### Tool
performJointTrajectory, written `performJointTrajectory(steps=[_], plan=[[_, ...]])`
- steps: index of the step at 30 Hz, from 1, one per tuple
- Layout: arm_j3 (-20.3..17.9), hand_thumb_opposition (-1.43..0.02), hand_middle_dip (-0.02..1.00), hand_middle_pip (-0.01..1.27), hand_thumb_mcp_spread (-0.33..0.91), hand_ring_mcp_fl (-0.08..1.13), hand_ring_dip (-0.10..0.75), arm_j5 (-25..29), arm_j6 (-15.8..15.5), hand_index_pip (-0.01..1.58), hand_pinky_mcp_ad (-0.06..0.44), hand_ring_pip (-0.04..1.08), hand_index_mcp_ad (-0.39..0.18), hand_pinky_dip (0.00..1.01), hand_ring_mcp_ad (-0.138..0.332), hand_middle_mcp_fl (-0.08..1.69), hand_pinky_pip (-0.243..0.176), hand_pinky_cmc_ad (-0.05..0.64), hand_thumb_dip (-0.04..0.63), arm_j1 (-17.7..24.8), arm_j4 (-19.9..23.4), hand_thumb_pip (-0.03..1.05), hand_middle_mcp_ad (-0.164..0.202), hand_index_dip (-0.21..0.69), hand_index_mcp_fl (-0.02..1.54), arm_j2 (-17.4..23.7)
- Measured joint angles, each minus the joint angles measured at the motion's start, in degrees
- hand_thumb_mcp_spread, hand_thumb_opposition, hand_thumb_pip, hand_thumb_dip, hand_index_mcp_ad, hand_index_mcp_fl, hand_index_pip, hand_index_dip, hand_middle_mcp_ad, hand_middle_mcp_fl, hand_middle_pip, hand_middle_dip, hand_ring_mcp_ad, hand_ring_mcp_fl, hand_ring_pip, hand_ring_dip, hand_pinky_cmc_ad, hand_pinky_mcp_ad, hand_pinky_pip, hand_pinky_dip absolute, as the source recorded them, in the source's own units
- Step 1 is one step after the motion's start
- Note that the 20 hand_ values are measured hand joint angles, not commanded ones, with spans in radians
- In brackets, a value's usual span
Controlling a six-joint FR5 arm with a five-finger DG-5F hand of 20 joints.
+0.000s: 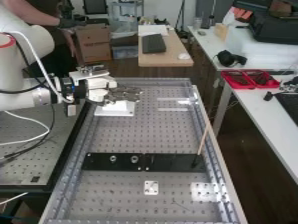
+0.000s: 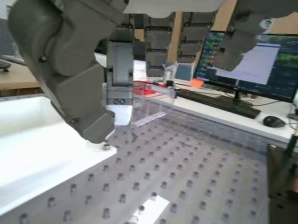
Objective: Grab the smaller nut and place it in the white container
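1. Smaller nut (image 2: 106,146): not seen in either view.
2. White container: set on the left side of the perforated worktop (image 1: 149,137), well beyond the flat black bar (image 1: 173,162).
3. Larger nut (image 1: 113,159): standing on the bar, toward its left end.
4. Hand: placed above the far side of the container, at the end of the white arm (image 1: 23,60). Cannot tell from either view whether open, closed or gripping.
5. Bearing (image 1: 134,159): upright on the bar, just right of the larger nut, apart from it.
6. Black bar: lying crosswise on the worktop, beyond a small pale plate (image 1: 151,188).
7. Thin light rod (image 1: 203,135): slanting up from near the bar's right end.
8. Red trays (image 1: 249,79): side by side on a second worktop (image 1: 256,112), dark items inside.
9. Black keyboard (image 1: 289,106): at the far right, near a dark mouse (image 1: 268,96).
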Motion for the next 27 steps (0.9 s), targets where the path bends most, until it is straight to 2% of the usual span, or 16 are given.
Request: performJointTrajectory(steps=[6, 8, 10, 18, 27], plan=[[1.7, -0.88, 0.22, 0.12, 0.41, 0.01, 0.101, -1.0, 1.8, 1.54, 0.243, 0.1, -0.122, 0.18, 0.093, 0.17, -0.03, 0.302, 0.22, 4.1, -0.2, 0.73, 0.035, 0.134, 0.23, -1.8], [2.1, -0.9, 0.22, 0.12, 0.42, 0.01, 0.101, -1.1, 2.2, 1.54, 0.244, 0.1, -0.134, 0.18, 0.093, 0.17, -0.03, 0.302, 0.22, 5.0, -0.2, 0.67, 0.035, 0.138, 0.28, -2.5], [2.5, -0.9, 0.22, 0.12, 0.42, 0.01, 0.101, -1.2, 2.9, 1.54, 0.241, 0.1, -0.134, 0.18, 0.093, 0.17, -0.03, 0.302, 0.22, 6.1, 0.0, 0.67, 0.037, 0.138, 0.28, -3.3], [3.1, -0.91, 0.23, 0.12, 0.42, 0.01, 0.101, -1.1, 5.6, 1.54, 0.244, 0.1, -0.134, 0.18, 0.093, 0.19, -0.03, 0.302, 0.22, 8.5, 1.7, 0.67, 0.035, 0.138, 0.28, -4.6], [3.2, -0.92, 0.23, 0.12, 0.43, 0.01, 0.105, -1.0, 7.1, 1.54, 0.241, 0.1, -0.138, 0.18, 0.093, 0.19, -0.026, 0.302, 0.22, 9.3, 1.9, 0.67, 0.035, 0.162, 0.28, -4.2]])
